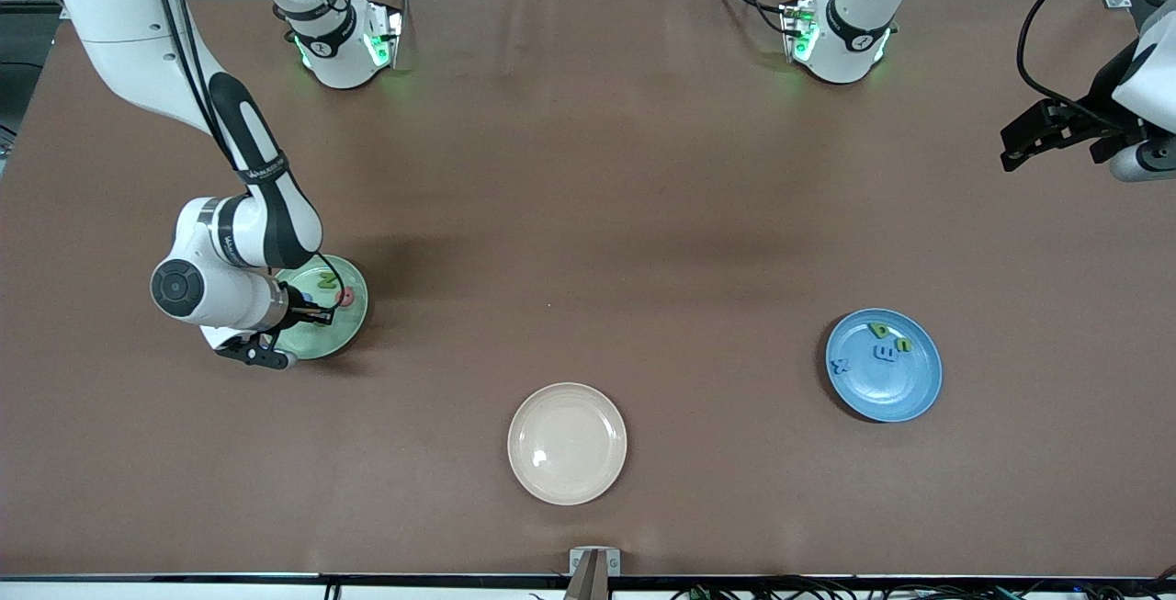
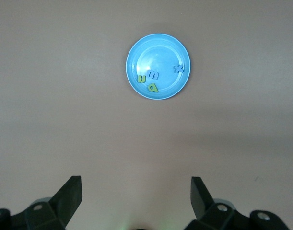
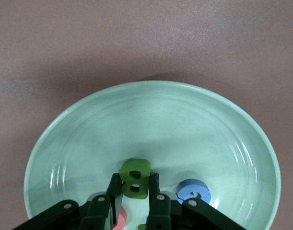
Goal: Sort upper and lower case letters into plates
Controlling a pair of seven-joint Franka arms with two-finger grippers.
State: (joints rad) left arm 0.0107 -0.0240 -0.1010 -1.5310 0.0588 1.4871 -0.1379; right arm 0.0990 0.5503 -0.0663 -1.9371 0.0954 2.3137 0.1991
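Nearest the front camera lies the cream-beige plate [image 1: 567,443], bare, about midway along the bench [image 1: 588,214]. Farther from the camera and toward the left arm's end sits the blue plate [image 1: 884,365], holding four small letters: a dark blue x [image 1: 839,366] by the rim, a pale blue piece [image 1: 886,354], and two green pieces [image 1: 880,331] beside it. Toward the right arm's end sits the mint green plate [image 1: 323,308], partly covered by the right arm's wrist.

In that plate the right end effector [image 3: 134,184] is down low, its fingers drawn together and clamped on a green B [image 3: 135,178], which lies about flat at the plate's floor. A blue letter [image 3: 193,192] lies just beside it, a red piece [image 3: 120,218] shows between the fingers' links, and a green N [image 1: 327,281] lies near the rim.

The left end effector [image 2: 136,194] waits up in the air above the bench at its own end, fingers spread wide apart and holding nothing; its wrist view looks down on the blue plate well apart from it.
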